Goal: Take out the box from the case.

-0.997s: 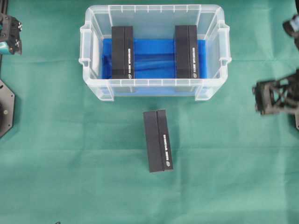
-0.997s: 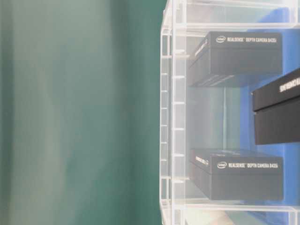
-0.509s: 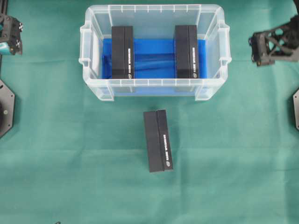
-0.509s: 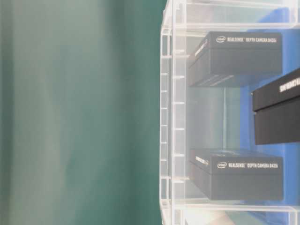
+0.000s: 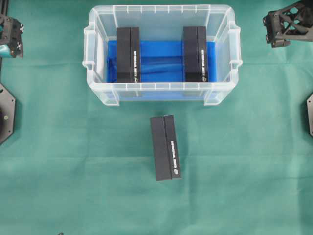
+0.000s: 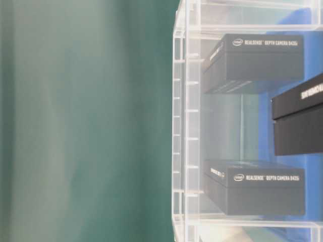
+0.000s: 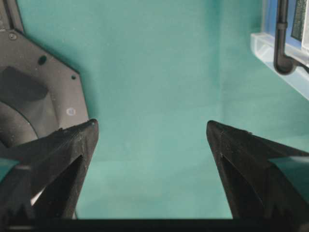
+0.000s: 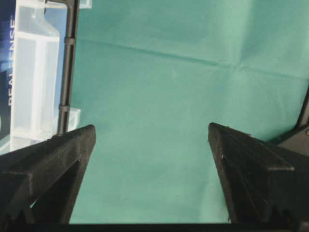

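The case (image 5: pixel 161 9) is a clear plastic bin with a blue cloth on its bottom, standing at the top middle of the overhead view. Two black boxes (image 5: pixel 128 55) (image 5: pixel 195 54) stand inside it, left and right. A third black box (image 5: pixel 165 148) lies on the green cloth in front of the case. My left gripper (image 5: pixel 12 36) is far to the left, open and empty (image 7: pixel 152 128). Up at the right of the case, my right gripper (image 5: pixel 274 29) is also open and empty (image 8: pixel 152 133). The table-level view shows the case wall (image 6: pixel 184 126) with the boxes (image 6: pixel 257 60) (image 6: pixel 257 186) behind it.
Green cloth covers the whole table. The arm bases sit at the left edge (image 5: pixel 5 115) and the right edge (image 5: pixel 309 115). The case's corner shows in the left wrist view (image 7: pixel 282 58), and its handle side in the right wrist view (image 8: pixel 34 72).
My right arm has swung from the right middle of the table up to the top right corner beside the case. The left arm and the boxes have not moved.
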